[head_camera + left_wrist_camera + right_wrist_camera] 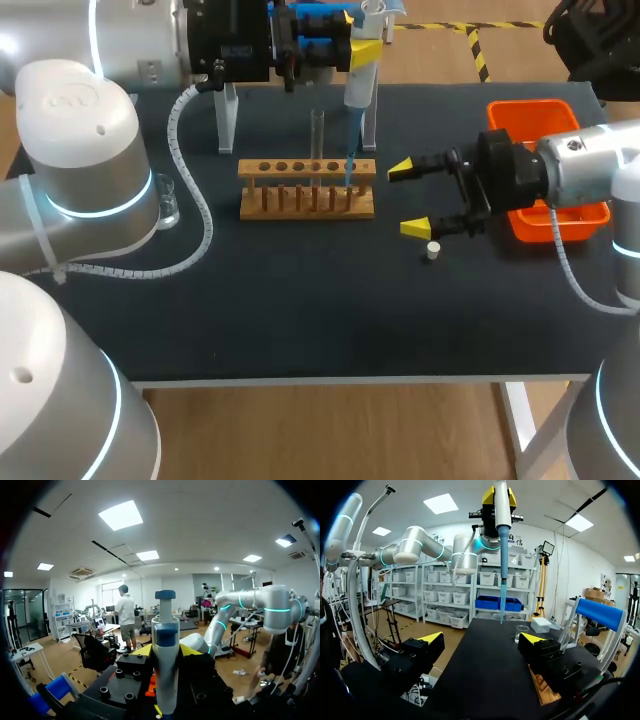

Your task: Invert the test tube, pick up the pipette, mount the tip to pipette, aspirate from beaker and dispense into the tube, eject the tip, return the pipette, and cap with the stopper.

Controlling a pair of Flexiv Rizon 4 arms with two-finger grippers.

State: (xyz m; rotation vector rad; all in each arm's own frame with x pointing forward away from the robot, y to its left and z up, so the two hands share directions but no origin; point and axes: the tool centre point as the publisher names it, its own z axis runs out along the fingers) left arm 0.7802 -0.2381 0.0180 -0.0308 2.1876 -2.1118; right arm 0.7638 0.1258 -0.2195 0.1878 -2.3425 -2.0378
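Observation:
My left gripper (352,50) is at the back middle of the table, shut on the pipette (360,75). The pipette hangs upright, and its blue tip (350,150) points down at the right end of the wooden rack (307,190). A clear test tube (317,135) stands upright in the rack, just left of the tip. In the left wrist view the pipette (165,640) sits between the yellow fingers. My right gripper (412,198) is open to the right of the rack, with nothing in it. A white stopper (432,251) lies just in front of it. From the right wrist view, the pipette (502,510) hangs ahead of the open right gripper (482,639).
A glass beaker (165,200) stands at the table's left, also seen as the beaker (521,632) ahead of my right gripper. An orange bin (535,115) sits at the back right, behind my right arm. A clear stand (228,120) rises behind the rack.

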